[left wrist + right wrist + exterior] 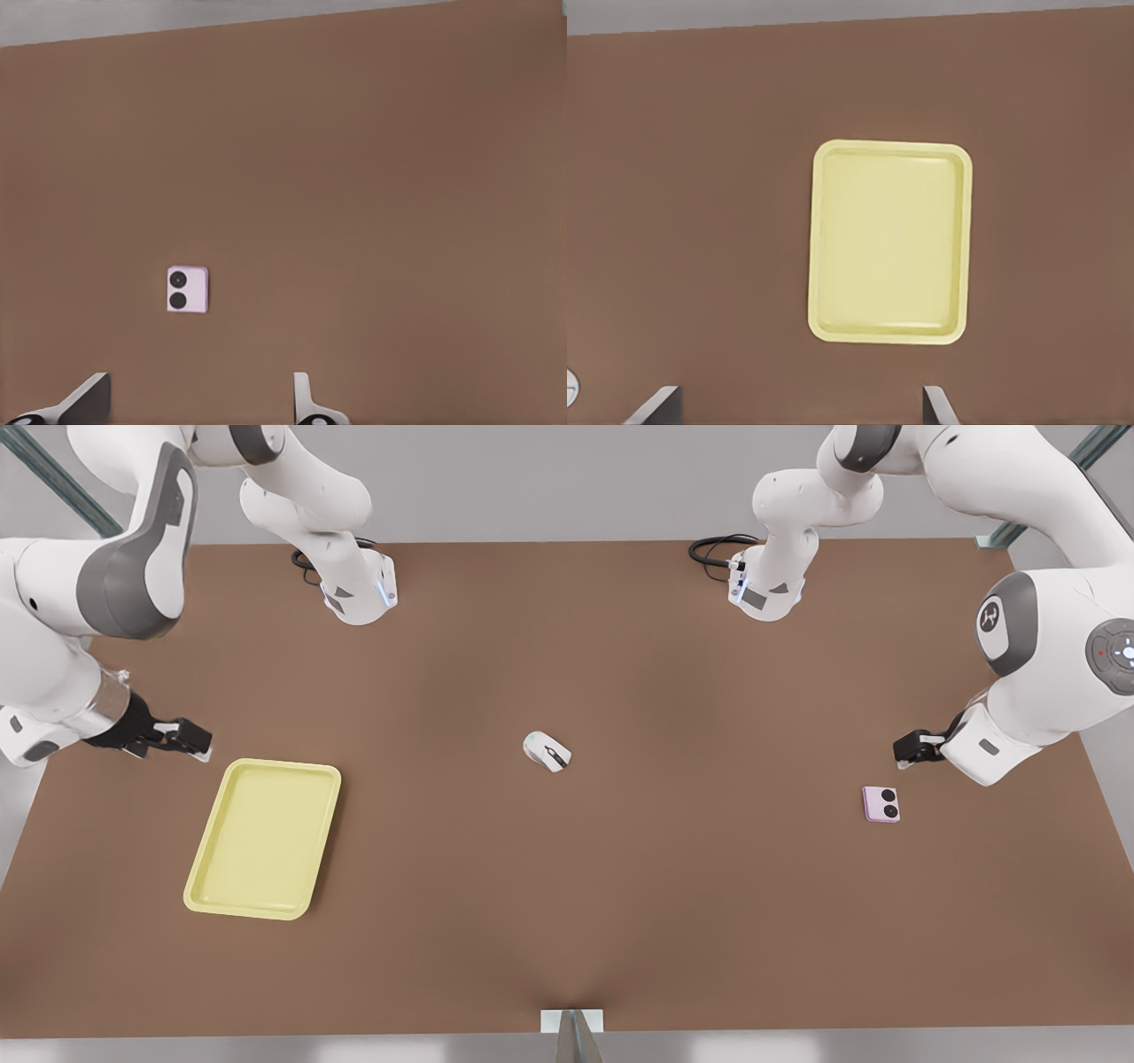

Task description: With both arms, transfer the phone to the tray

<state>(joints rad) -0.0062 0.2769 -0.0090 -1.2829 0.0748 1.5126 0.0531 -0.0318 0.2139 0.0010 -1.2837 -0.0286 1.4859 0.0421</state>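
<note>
Brown table (567, 903) carries all things. On the front view's right lies the pink phone (881, 804), flat, lenses up, near the left gripper (905, 749), whose fingers (306, 403) are spread wide. The white mouse (547, 751) sits mid-table in the front view. The right gripper (197, 746), fingers wide, hovers just beside the empty yellow tray (890, 242), its long axis running away from the gripper.

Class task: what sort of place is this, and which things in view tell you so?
Probably a simulated robot test bench: two white arms bolted to a bare brown table, with only a phone, mouse and tray laid out.
</note>
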